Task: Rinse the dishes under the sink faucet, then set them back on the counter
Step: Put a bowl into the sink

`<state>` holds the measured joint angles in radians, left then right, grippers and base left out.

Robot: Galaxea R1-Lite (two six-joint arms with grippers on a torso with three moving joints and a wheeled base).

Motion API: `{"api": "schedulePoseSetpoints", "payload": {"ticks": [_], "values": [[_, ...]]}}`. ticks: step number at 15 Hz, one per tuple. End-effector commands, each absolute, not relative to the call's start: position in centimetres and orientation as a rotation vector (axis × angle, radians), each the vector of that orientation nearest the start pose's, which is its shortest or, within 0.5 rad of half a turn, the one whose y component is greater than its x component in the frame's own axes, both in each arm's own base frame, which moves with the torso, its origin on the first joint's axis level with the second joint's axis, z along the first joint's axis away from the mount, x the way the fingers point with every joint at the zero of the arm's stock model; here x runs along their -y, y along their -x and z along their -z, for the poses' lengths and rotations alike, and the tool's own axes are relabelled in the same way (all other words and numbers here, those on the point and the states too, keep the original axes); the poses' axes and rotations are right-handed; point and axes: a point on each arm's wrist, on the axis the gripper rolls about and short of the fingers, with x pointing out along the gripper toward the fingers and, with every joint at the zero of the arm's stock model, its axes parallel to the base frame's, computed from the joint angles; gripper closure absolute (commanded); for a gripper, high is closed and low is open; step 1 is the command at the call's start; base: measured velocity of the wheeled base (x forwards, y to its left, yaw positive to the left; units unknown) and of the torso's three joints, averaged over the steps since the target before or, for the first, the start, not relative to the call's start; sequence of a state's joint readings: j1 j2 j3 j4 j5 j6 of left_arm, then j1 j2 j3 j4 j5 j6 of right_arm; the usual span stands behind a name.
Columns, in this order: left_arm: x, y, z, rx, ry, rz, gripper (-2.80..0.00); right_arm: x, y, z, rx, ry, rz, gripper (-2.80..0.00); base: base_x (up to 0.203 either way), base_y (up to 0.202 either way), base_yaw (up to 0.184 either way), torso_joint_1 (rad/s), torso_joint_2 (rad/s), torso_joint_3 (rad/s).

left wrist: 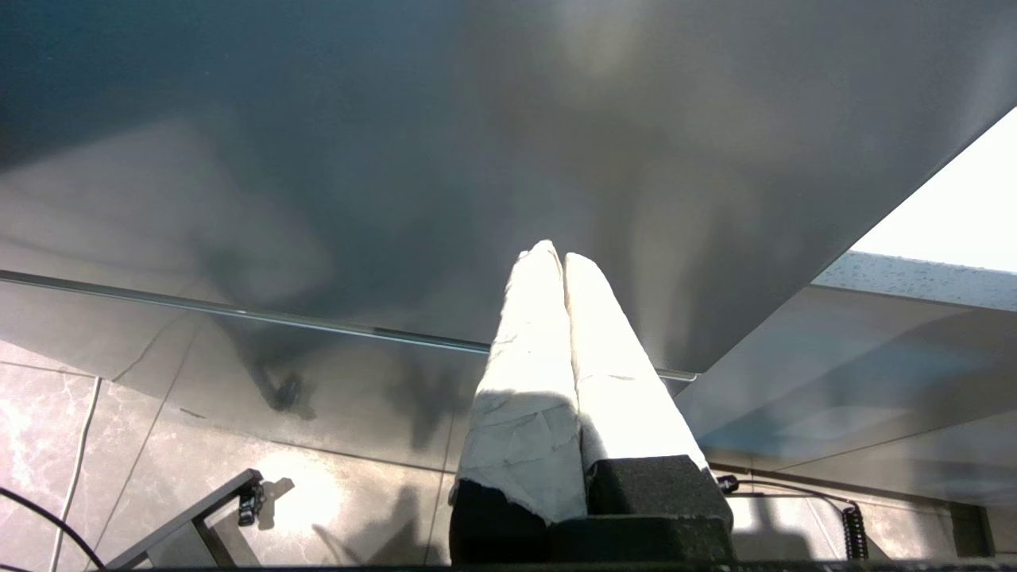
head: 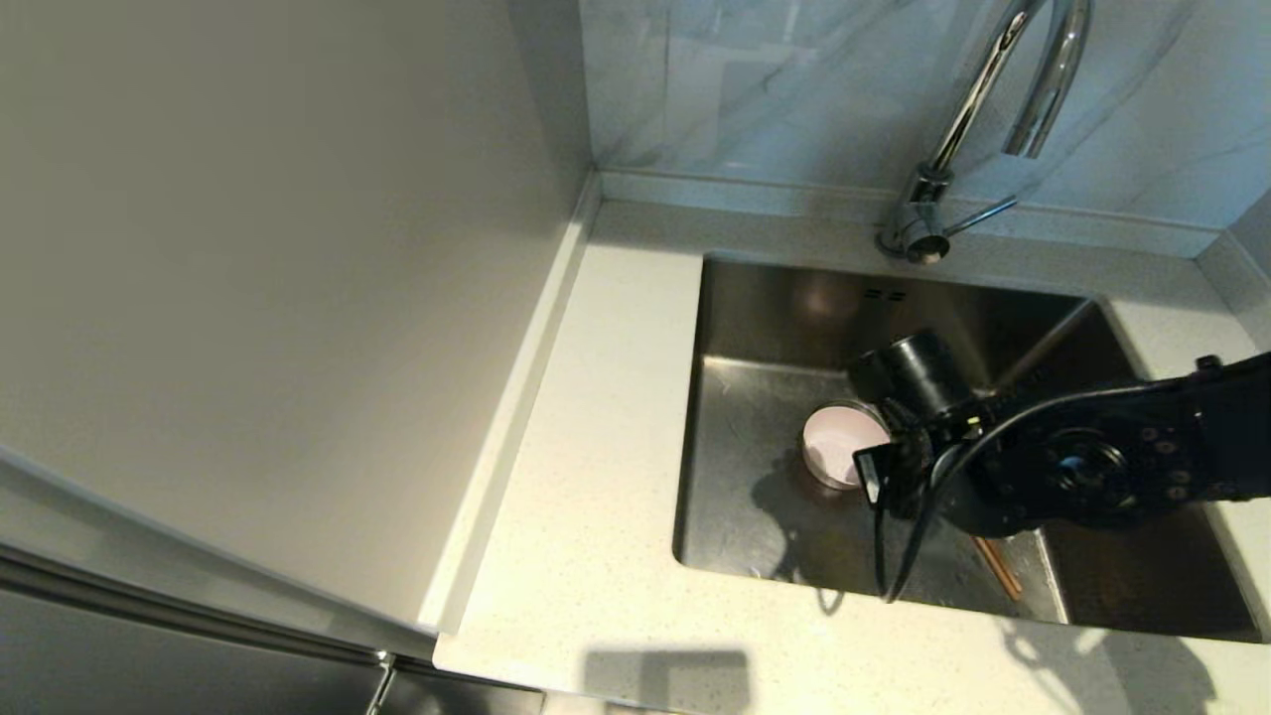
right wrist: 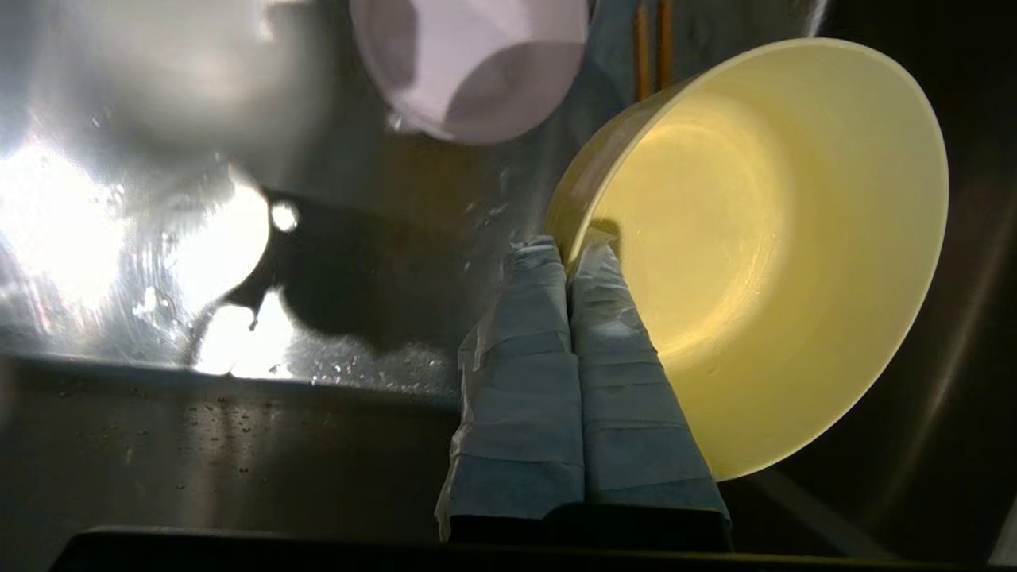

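Two bowls sit inside the sink (head: 755, 417), a deep steel basin set into the off-white speckled surface (head: 596, 477). In the head view the right arm reaches in from the right side, over the basin, and its dark wrist hides much of the basin's middle. The right claw (right wrist: 570, 253) is pinched tight on the rim of the yellow-green bowl (right wrist: 779, 254); one taped finger lies inside the rim and the other outside it. That bowl is tilted steeply, its open side facing the wrist camera. This bowl cannot be made out in the head view, where the arm covers it.

The pink bowl (head: 842, 445) stands upright on the sink floor, just beside the right wrist on its left. The chopsticks (head: 998, 568) lie on the sink floor; only a short brown length shows below the arm in the head view, nearer the front wall. In the right wrist view their ends appear between the two bowls.

The faucet (head: 953, 129) rises from the back rim of the surface, its spout arching over the sink, its thin lever pointing right.

The left claw (left wrist: 562, 256) hangs away from the sink beside a dark cabinet front, its white taped fingers pressed together with nothing between them.
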<state>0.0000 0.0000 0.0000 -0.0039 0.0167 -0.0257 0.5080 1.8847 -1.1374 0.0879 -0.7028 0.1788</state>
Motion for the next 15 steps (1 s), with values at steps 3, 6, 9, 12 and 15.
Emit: {"api": "schedulePoseSetpoints", "payload": {"ticks": [3, 6, 9, 12, 15], "values": [[0.0, 2.3, -7.6, 0.008, 0.026, -0.017, 0.0, -16.1, -31.6, -10.6, -0.745, 0.341, 0.258, 0.0, 0.0, 0.0, 0.0, 0.0, 0.0, 0.0], [0.0, 2.3, -7.6, 0.008, 0.026, -0.017, 0.0, -16.8, -32.8, -10.2, -0.737, 0.334, 0.257, 0.0, 0.0, 0.0, 0.0, 0.0, 0.0, 0.0], [0.0, 2.3, -7.6, 0.008, 0.026, -0.017, 0.0, -17.4, -33.8, -9.4, -0.739, 0.337, 0.257, 0.0, 0.0, 0.0, 0.0, 0.0, 0.0, 0.0], [0.0, 2.3, -7.6, 0.008, 0.026, -0.017, 0.0, -17.8, -34.5, -8.9, -0.738, 0.34, 0.263, 0.0, 0.0, 0.0, 0.0, 0.0, 0.0, 0.0], [0.0, 2.3, -7.6, 0.008, 0.026, -0.017, 0.0, -18.1, -35.2, -8.4, -0.735, 0.341, 0.268, 0.0, 0.0, 0.0, 0.0, 0.0, 0.0, 0.0]]}}
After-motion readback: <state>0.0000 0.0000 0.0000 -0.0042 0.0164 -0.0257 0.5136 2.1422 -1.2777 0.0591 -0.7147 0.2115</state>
